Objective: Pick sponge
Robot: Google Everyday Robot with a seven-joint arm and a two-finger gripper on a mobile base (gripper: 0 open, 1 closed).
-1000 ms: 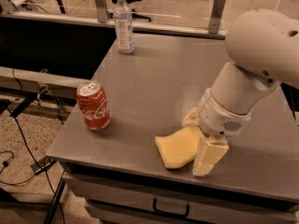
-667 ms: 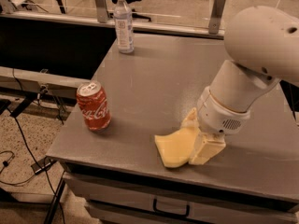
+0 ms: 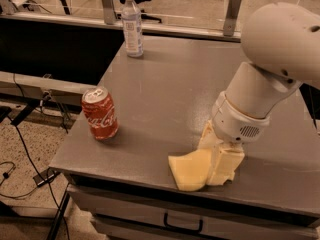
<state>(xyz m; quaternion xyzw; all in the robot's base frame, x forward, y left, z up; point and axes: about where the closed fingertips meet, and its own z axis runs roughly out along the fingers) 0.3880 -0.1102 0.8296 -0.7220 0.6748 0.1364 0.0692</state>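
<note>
The sponge (image 3: 187, 170), a flat pale-yellow foam pad, lies at the front edge of the grey table (image 3: 175, 94). Its right side is bent up between my pale-yellow fingers. My gripper (image 3: 213, 163) points down from the white arm (image 3: 265, 84) and is shut on the sponge's right end. The near finger (image 3: 225, 164) is at the right of the sponge. The far finger (image 3: 207, 135) is partly hidden behind it. The sponge's left part still rests on the table.
A red soda can (image 3: 100, 114) stands near the table's left front edge. A clear water bottle (image 3: 132, 24) stands at the back left. Drawers (image 3: 182, 224) sit under the table front. A rail and cables lie on the floor to the left.
The fingers have closed in on the sponge's right end. The sponge has bunched up and its right side has lifted. The can and bottle have not moved.
</note>
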